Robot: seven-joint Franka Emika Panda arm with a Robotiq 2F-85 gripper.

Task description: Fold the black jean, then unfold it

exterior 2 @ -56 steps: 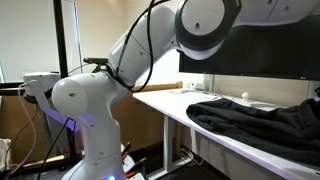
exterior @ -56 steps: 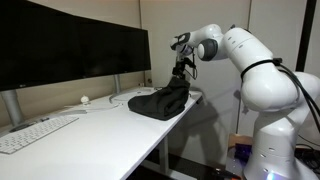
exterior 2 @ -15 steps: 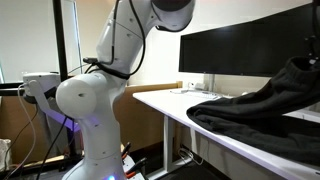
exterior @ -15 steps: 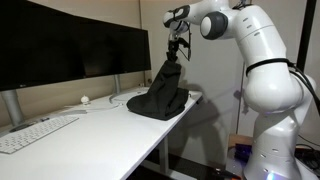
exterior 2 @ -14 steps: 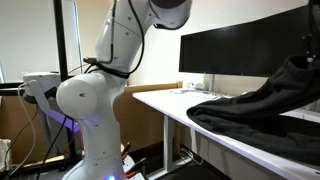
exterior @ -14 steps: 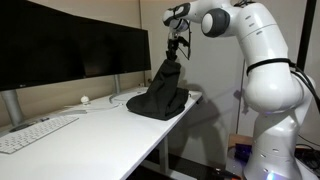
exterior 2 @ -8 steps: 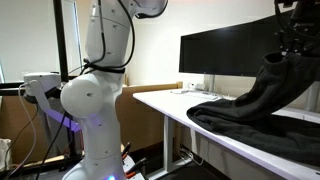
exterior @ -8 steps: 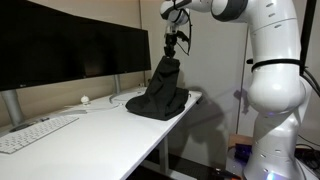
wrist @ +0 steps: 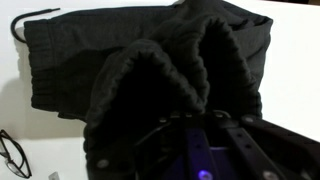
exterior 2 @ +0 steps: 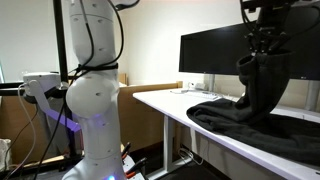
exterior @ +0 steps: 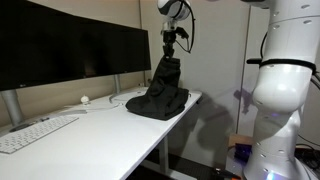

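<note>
The black jean lies bunched on the right end of the white desk (exterior: 90,135), with one part pulled up into a peak. My gripper (exterior: 170,55) is shut on the top of that peak, high above the desk. In an exterior view the lifted cloth (exterior 2: 258,85) hangs from the gripper (exterior 2: 262,52) down to the rest of the jean (exterior 2: 225,115) on the desk. From the wrist view I look down on the jean (wrist: 150,70), which rises in folds to my gripper (wrist: 195,120); a flat part with a waistband lies to the left.
Two large black monitors (exterior: 70,55) stand along the back of the desk. A white keyboard (exterior: 35,133) lies at the left. A pair of glasses (wrist: 12,152) rests on the desk near the jean. The desk edge (exterior 2: 170,112) runs beside the robot base (exterior 2: 95,110).
My gripper has risen and drifted toward the monitors with the cloth in it, so the jean's peak stands taller. The arm has stretched upward.
</note>
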